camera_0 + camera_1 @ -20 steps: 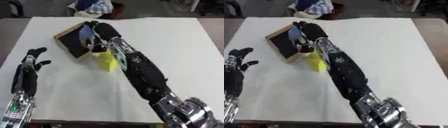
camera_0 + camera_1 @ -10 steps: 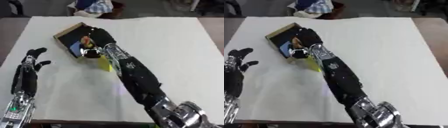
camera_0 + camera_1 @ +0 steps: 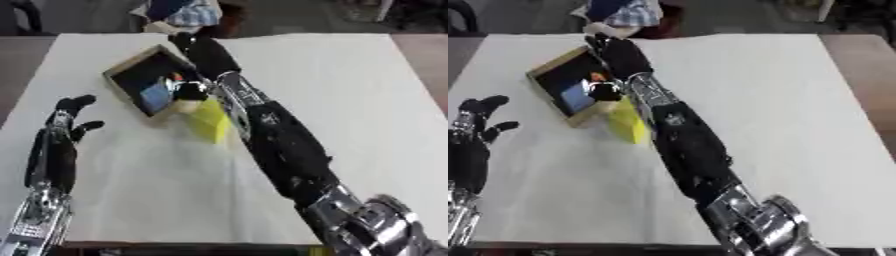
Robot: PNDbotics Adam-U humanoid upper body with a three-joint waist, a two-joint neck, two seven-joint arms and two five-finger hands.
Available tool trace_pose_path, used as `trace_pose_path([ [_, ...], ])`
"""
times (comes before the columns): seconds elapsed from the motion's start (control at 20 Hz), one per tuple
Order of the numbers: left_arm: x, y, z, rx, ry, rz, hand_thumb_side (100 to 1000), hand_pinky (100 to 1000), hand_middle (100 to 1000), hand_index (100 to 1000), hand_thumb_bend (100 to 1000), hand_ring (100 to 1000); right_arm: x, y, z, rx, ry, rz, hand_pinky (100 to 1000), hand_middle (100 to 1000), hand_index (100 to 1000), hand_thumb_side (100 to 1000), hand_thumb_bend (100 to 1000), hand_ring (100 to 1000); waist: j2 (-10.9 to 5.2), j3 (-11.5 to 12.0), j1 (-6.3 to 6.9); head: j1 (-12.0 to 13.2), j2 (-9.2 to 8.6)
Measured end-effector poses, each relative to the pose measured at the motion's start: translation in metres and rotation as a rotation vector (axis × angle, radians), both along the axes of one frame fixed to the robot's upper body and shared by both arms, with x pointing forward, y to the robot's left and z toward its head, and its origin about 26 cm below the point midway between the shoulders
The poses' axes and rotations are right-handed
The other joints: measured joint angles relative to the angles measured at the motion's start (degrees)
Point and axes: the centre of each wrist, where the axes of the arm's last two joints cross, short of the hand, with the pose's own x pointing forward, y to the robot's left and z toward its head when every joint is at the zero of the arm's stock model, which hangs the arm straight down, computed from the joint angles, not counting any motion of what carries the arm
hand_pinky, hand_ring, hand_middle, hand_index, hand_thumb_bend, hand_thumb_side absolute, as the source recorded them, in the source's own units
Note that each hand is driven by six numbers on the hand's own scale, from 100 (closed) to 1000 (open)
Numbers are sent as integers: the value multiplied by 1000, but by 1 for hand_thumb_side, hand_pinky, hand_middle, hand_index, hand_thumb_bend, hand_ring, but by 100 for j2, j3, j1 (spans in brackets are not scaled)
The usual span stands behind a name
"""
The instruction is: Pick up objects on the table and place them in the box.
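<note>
Reaching right robot hand (image 3: 203,50) over box (image 3: 131,67), yellow block (image 3: 210,120) upright beside it

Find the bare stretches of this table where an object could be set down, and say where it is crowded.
Free: the white table right of the right arm, and the near strip between that arm and the left hand. Crowded: the far left, where the box, the yellow block and the right hand bunch together.
</note>
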Motion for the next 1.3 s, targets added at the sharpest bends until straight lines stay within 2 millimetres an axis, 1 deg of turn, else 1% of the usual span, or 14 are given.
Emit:
trace_pose_path([
  [0.25, -1, 2, -2, -3, 4, 13, 947, 726, 768, 784, 100, 990, 6, -24, 15, -48, 33, 112, 833, 936, 1000, 744, 100, 873, 0, -115, -2, 94, 0],
  [0.35, -1, 3, -2, -4, 6, 19, 947, 726, 768, 784, 100, 990, 5, -31, 18, -68, 57, 157, 834, 936, 1000, 767, 100, 876, 0, -158, -2, 125, 0],
  [0.55, -2, 4, -3, -5, 5, 23, 947, 726, 768, 784, 100, 990, 1, -44, 15, -108, 121, 232, 848, 948, 1000, 816, 100, 894, -5, -202, -3, 167, 0],
  [0.7, -3, 5, -4, -5, 8, 26, 947, 726, 768, 784, 100, 990, -4, -49, 6, -143, 171, 266, 857, 950, 1000, 839, 100, 906, -6, -212, -7, 191, 0],
  [0.85, -3, 7, -4, -2, 9, 31, 948, 726, 767, 784, 100, 991, -10, -51, -3, -170, 206, 296, 885, 968, 1000, 853, 100, 946, -6, -222, -30, 209, 0],
  [1.3, -3, 8, -4, 2, 7, 35, 948, 726, 767, 784, 100, 991, -24, -40, -18, -321, 239, 374, 914, 1000, 1000, 868, 100, 984, -6, -197, -55, 224, 0],
])
